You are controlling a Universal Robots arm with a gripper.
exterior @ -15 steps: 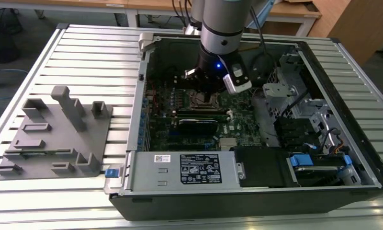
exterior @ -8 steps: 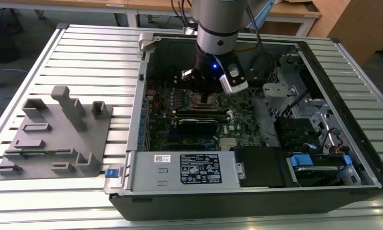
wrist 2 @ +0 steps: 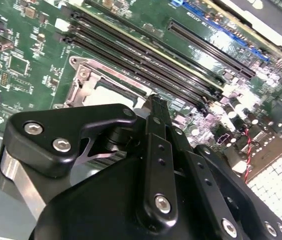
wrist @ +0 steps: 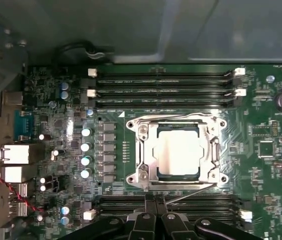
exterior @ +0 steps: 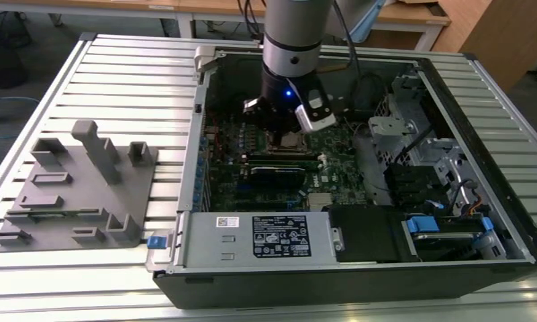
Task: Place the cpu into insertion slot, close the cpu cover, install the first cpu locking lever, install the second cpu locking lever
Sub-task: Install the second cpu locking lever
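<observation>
**CPU seated, cover down**

In the first wrist view we see the cpu point(wrist: 179, 151), pale silver and square, lying in the insertion slot point(wrist: 208, 176) with the cpu cover point(wrist: 144, 152) shut around it on the green motherboard point(wrist: 260, 165). The tool point(wrist: 154, 201) hovers clenched just beside the socket. We leave all printed lettering unread.

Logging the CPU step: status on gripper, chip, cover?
Black gripper shut, empty, beside socket edge. Square silver-grey cpu seated in insertion slot. Silvery metal cpu cover down around it. Nothing obstructing.
</observation>
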